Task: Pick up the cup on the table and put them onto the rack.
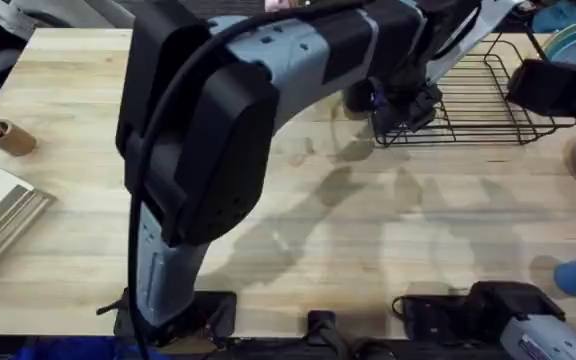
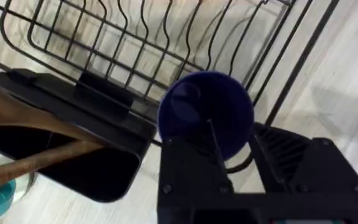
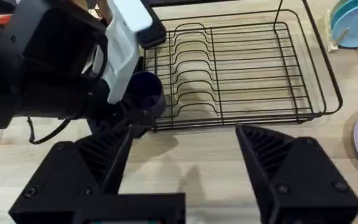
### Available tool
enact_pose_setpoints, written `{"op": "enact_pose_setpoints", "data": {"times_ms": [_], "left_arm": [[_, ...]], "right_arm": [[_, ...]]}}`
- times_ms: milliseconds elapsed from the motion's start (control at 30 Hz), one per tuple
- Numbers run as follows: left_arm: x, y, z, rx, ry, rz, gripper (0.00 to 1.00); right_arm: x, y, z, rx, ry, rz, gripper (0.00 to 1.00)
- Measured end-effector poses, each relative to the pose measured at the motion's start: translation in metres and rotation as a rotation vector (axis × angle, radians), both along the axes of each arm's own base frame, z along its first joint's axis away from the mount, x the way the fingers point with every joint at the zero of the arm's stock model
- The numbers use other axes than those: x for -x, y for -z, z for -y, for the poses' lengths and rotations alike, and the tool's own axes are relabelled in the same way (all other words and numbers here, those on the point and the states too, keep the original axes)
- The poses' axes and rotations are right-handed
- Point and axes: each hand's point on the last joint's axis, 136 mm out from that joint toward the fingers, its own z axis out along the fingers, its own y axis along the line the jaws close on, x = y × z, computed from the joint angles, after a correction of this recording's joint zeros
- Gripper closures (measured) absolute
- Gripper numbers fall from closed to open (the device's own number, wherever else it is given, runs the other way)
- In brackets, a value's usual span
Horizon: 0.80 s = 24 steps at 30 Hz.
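overhead: left claw (image 1: 408, 105) at near-left corner of rack (image 1: 488, 95), grip blurred | left wrist: opening on navy cup (image 2: 205, 115), brighter blue inside, apparently above rack edge | right wrist: right claw (image 3: 185, 171) spread wide, holding nothing, over desk (image 3: 210, 155)
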Motion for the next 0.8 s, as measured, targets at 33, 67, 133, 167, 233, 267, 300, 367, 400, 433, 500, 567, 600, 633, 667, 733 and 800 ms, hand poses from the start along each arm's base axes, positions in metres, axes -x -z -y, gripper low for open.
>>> {"op": "enact_pose_setpoints", "data": {"times_ms": [33, 67, 133, 167, 233, 267, 300, 367, 400, 433, 500, 567, 600, 633, 667, 733, 800], "left_arm": [[0.000, -0.001, -0.001, -0.003, -0.001, -0.002, 0.660], [0.000, -0.003, -0.001, -0.005, -0.004, -0.003, 0.660], [0.000, -0.008, 0.000, -0.001, -0.004, 0.001, 0.660], [-0.001, -0.012, 0.000, 0.003, -0.004, 0.005, 0.655], [-0.002, -0.021, 0.002, 0.012, -0.006, 0.012, 0.650], [-0.004, -0.032, 0.003, 0.024, -0.008, 0.021, 0.646], [-0.004, -0.036, 0.003, 0.025, -0.008, 0.022, 0.645], [-0.003, -0.040, 0.002, 0.024, -0.008, 0.021, 0.644], [-0.002, -0.043, 0.002, 0.022, -0.008, 0.020, 0.644], [-0.002, -0.045, 0.001, 0.021, -0.008, 0.019, 0.644], [-0.001, -0.050, 0.000, 0.020, -0.008, 0.018, 0.644], [0.000, -0.055, -0.001, 0.020, -0.008, 0.018, 0.631], [-0.001, -0.057, 0.000, 0.022, -0.008, 0.020, 0.623], [-0.001, -0.059, 0.000, 0.024, -0.009, 0.022, 0.615], [-0.001, -0.061, 0.000, 0.026, -0.009, 0.025, 0.607], [-0.002, -0.062, 0.000, 0.026, -0.011, 0.030, 0.594], [-0.002, -0.061, -0.002, 0.016, -0.017, 0.031, 0.581]], "right_arm": [[0.000, 0.000, 0.000, 0.000, 0.000, 0.000, 0.005], [0.000, 0.000, 0.000, 0.000, 0.000, 0.000, 0.005], [0.000, 0.000, 0.000, 0.000, 0.000, 0.000, 0.005], [0.000, 0.000, 0.000, 0.000, 0.000, 0.000, 0.005], [0.000, 0.000, 0.000, 0.000, 0.000, 0.000, 0.005], [0.000, 0.000, 0.000, 0.000, 0.000, 0.000, 0.006], [0.000, 0.000, 0.000, 0.000, 0.000, 0.000, 0.006], [0.000, 0.000, 0.000, 0.000, 0.000, 0.000, 0.005], [0.000, 0.000, 0.000, 0.000, 0.000, 0.000, 0.005], [0.000, 0.000, 0.000, 0.000, 0.000, 0.000, 0.005], [0.000, 0.000, 0.000, 0.000, 0.000, 0.000, 0.004], [0.000, 0.000, 0.000, 0.000, 0.000, 0.000, 0.005], [0.000, 0.000, 0.000, 0.000, 0.000, 0.000, 0.005], [0.000, 0.000, 0.000, 0.000, 0.000, 0.000, 0.005], [0.000, 0.000, 0.000, 0.000, 0.000, 0.000, 0.005], [0.000, 0.000, 0.000, 0.000, 0.000, 0.000, 0.005], [0.000, 0.000, 0.000, 0.000, 0.000, 0.000, 0.005]]}}
